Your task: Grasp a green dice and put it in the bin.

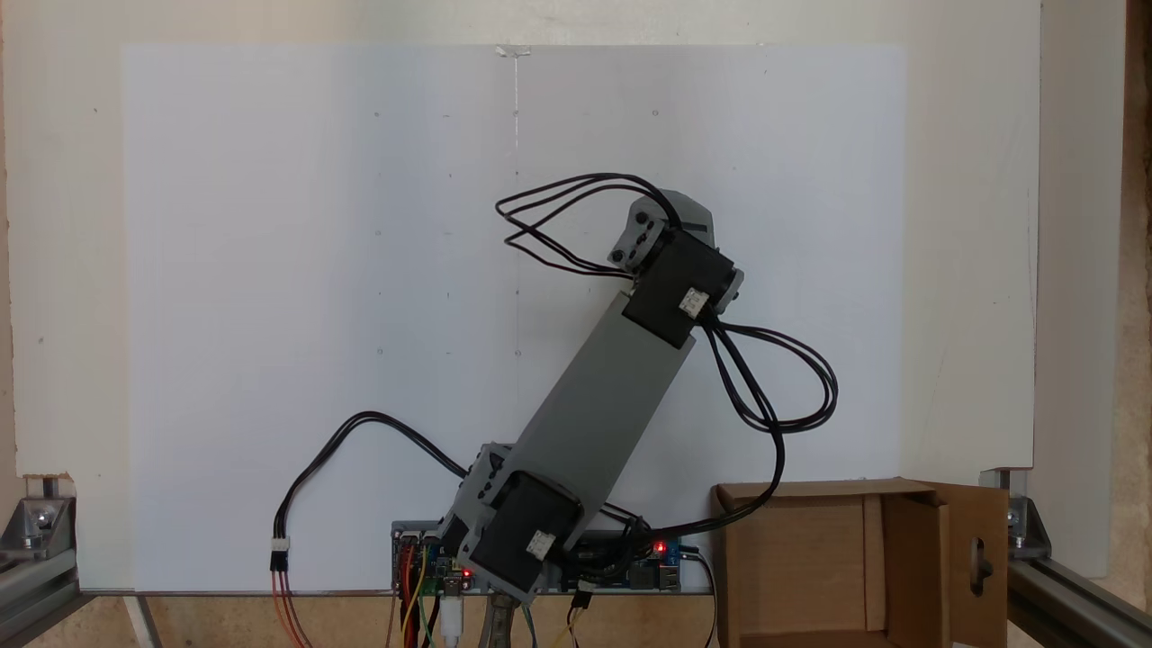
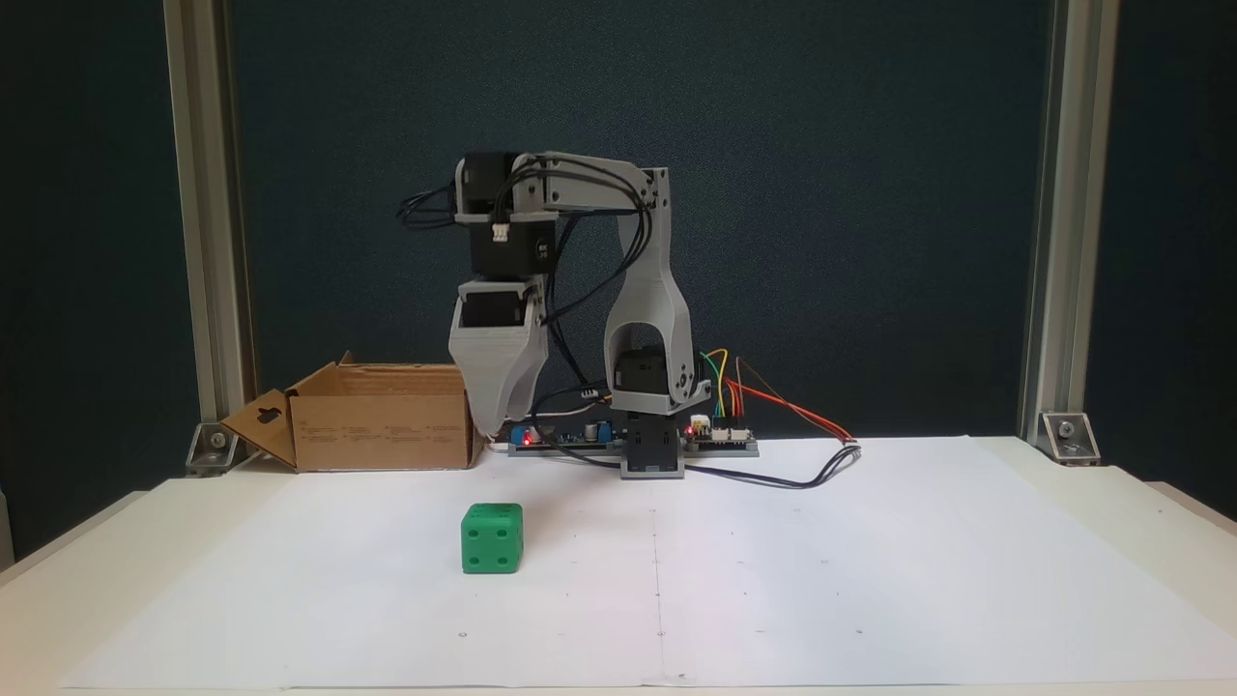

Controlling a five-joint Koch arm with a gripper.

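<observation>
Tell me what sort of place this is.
Probably a hobby robotics test bench: white paper taped over the table, aluminium frame posts, and an exposed control board with loose jumper wires behind the small arm.

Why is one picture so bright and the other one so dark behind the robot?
In a fixed view from above, the white sheet fills the background, evenly lit, with hardly any shadow. In a fixed view from the front, a dark backdrop stands behind the arm; the green dice is sharp and casts only a faint shadow.
</observation>
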